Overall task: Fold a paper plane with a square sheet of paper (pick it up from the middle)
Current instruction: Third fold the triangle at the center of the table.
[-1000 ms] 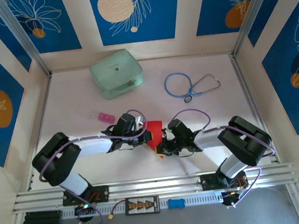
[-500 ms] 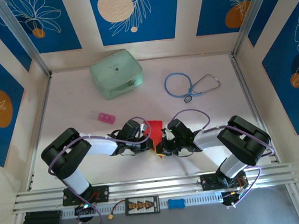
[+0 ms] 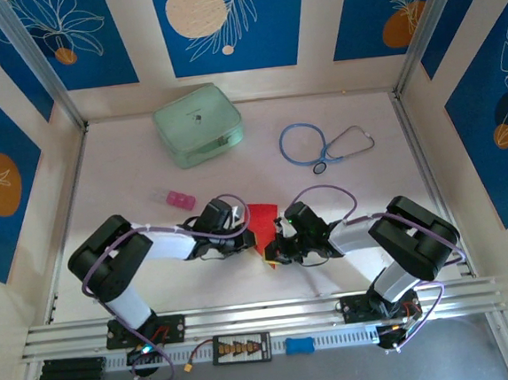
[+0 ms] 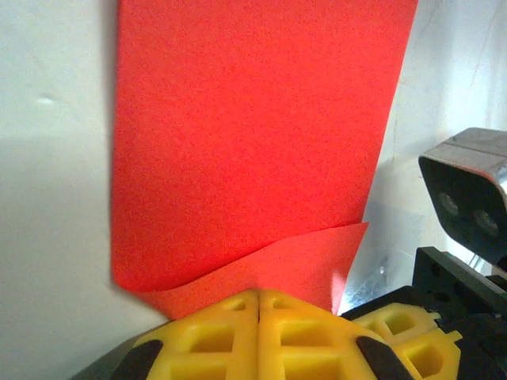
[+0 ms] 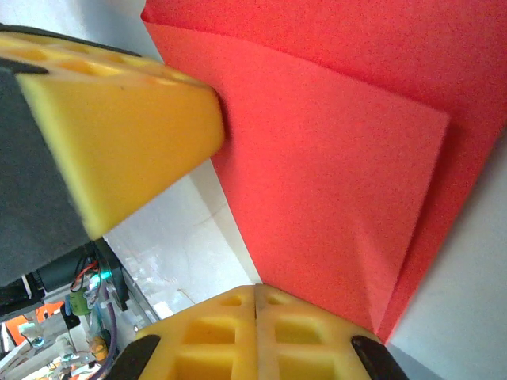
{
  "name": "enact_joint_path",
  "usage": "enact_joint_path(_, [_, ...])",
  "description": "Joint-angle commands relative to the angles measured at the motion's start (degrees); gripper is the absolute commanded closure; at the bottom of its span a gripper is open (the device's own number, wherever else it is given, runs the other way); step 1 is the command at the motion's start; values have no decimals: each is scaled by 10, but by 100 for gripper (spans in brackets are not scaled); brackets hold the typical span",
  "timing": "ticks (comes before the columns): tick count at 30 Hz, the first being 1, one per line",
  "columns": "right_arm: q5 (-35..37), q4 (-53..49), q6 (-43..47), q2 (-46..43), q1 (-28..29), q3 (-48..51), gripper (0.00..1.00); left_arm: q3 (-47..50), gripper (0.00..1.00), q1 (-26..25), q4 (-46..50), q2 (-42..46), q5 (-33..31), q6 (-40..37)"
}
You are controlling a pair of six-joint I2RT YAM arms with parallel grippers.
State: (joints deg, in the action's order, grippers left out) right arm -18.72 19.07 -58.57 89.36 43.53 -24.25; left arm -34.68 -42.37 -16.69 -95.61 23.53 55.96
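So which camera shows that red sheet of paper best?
The left wrist view: the thin bright red paper sheet spreads wide, one edge folded up. Right wrist shows overlapping layers; top external, a small red patch.

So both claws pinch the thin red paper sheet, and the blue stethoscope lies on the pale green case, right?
No: the blue stethoscope lies on the white table, apart from the pale green case; the top view shows it. Only the right gripper pinches the red paper sheet.
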Motion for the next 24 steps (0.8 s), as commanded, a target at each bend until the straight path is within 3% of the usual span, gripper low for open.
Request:
enact_joint_path(1, [23,-91,5,32,2,30,100,-9,100,28,65,-11,-46,-18])
enact_joint_path(15, [18,-88,16,34,2,34,100,-41,100,83,140,-18,-53,-45])
enact_joint_path(24, [16,-95,24,30,2,29,100,-62,100,87,175,10,-55,-52])
